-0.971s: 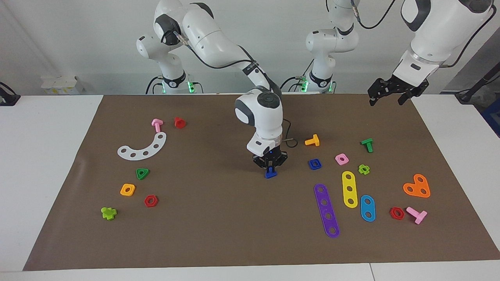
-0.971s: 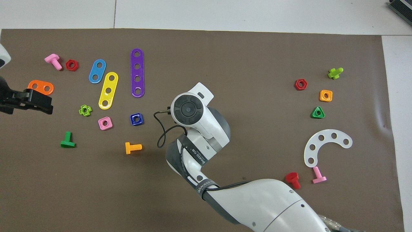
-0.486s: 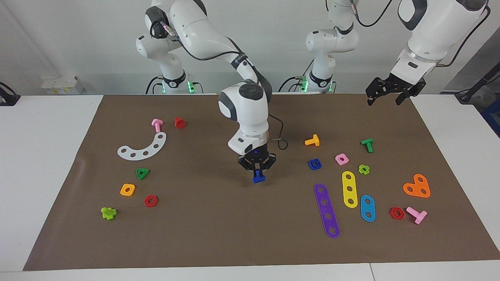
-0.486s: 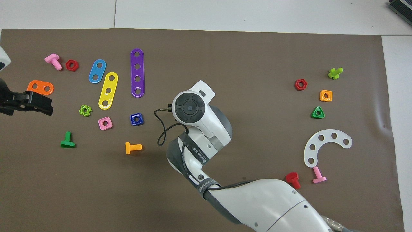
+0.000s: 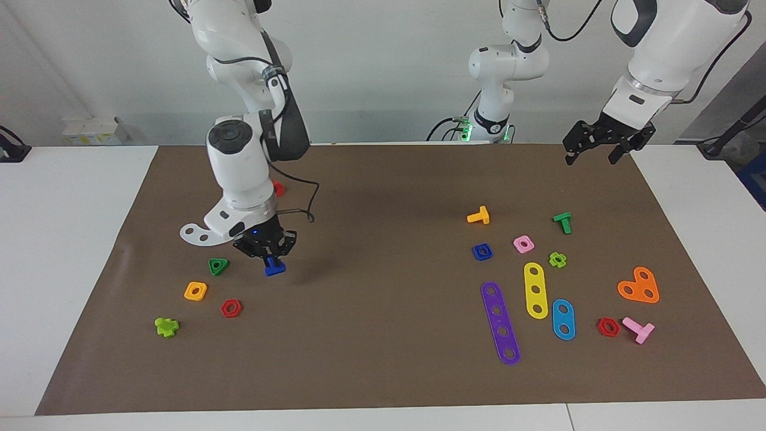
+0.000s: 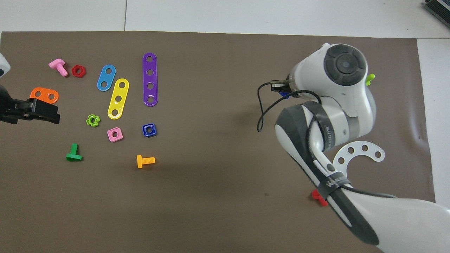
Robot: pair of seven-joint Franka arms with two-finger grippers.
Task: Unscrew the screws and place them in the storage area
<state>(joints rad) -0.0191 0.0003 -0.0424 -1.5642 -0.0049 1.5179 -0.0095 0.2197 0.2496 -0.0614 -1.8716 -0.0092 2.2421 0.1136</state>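
The right gripper (image 5: 270,258), jaws clamped on the blue screw's (image 5: 274,269) shaft, hangs beside the green triangle nut (image 5: 218,266); probably light, rigid, slippery plastic.

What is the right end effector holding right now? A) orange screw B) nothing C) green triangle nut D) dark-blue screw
D: the right end effector is shut on the dark-blue screw, carried above the brown mat beside the green triangle nut; the orange screw lies untouched toward the left arm's end.
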